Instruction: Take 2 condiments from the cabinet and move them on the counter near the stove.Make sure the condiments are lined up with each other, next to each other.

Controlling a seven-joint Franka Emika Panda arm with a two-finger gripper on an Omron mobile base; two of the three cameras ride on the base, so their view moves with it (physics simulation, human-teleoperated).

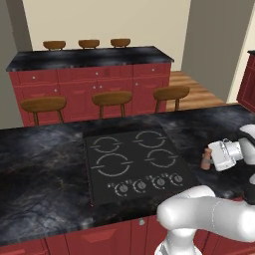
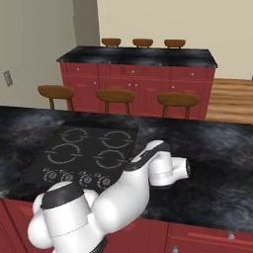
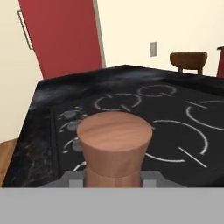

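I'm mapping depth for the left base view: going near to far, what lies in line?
Cooktop knobs → cooktop burners → black counter behind it → wooden stools → red-fronted bar → far stools.

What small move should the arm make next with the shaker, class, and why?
Probably lower it and let go. The gripper holds the brown shaker low over the black counter, just right of the stove, where it belongs.
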